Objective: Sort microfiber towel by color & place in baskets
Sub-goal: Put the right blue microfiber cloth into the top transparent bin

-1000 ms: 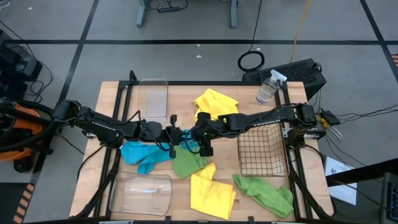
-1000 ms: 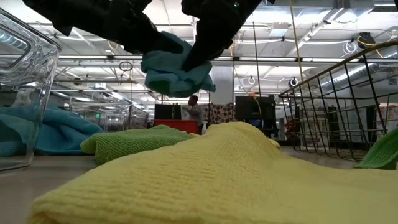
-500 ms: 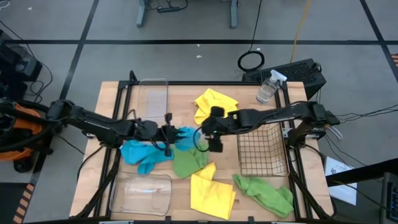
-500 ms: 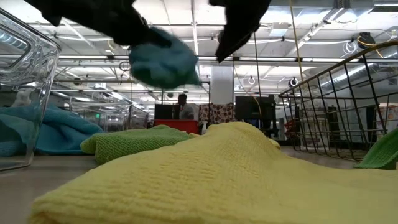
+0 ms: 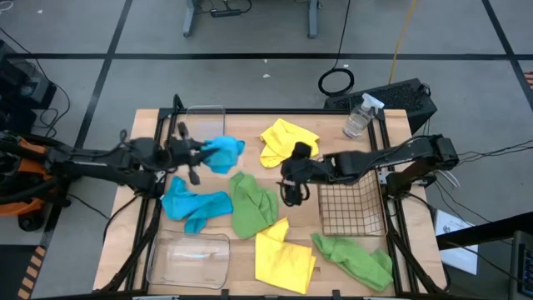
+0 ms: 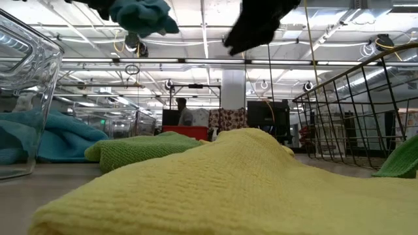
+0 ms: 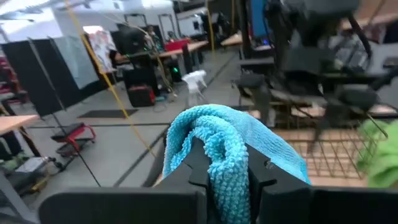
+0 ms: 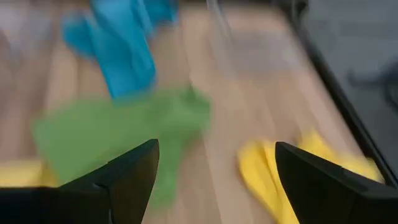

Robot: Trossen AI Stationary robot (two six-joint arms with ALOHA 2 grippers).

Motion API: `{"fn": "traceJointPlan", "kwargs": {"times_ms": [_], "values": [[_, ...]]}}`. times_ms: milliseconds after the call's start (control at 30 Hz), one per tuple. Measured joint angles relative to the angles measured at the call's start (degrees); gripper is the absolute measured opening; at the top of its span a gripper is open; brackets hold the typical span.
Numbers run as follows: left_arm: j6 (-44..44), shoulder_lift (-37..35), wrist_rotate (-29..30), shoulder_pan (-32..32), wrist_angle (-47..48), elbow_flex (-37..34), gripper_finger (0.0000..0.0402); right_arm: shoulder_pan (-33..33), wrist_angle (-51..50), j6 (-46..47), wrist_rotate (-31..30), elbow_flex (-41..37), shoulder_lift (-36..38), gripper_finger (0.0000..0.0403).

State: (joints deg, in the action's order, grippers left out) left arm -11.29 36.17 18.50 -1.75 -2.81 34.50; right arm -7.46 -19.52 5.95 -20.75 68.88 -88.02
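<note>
My left gripper is shut on a bright blue towel, held in the air beside the far clear tub. My right gripper stands open with nothing in it, above the table's middle, between a green towel and the wire basket. A second blue towel lies flat at the left. One yellow towel lies at the far middle and another near the front. A second green towel lies at the front right. My left gripper pinches a bunched fold of the blue towel between its two fingers. The fingers lie level and come from the table's left. The towel is lifted clear of the table and bulges out past the fingertips.
A second clear tub stands at the front left. A clear spray bottle stands at the far right corner. Black frame rails run along both table sides. Bare wood shows between the far tub and the far yellow towel.
My right gripper has let go of the blue towel, opened, and drawn back toward the table's right edge. My left gripper has carried the towel up and toward the far left, next to the far clear tub. The towel now hangs from that gripper alone.
</note>
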Motion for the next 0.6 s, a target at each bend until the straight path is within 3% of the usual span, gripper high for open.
{"fn": "traceJointPlan", "kwargs": {"times_ms": [167,267,400,600], "values": [[-2.08,-4.2,-0.54,3.82,1.62,0.0,0.0036,-0.08,31.57,-4.52,-0.12,-10.7,-2.71,0.031],[-1.21,-5.32,-1.97,6.96,2.35,0.0,0.0036,0.36,45.13,-6.42,-0.38,-13.95,-4.7,0.031],[1.39,-4.61,-9.41,11.24,1.9,-0.03,0.0033,1.04,50.1,-10.98,-0.35,-14.57,-7.5,0.031],[2.54,-0.1,-15.72,20.26,0.41,-0.2,0.0033,3.23,50.61,-14.13,-0.2,-14.58,-8.7,0.031]]}}
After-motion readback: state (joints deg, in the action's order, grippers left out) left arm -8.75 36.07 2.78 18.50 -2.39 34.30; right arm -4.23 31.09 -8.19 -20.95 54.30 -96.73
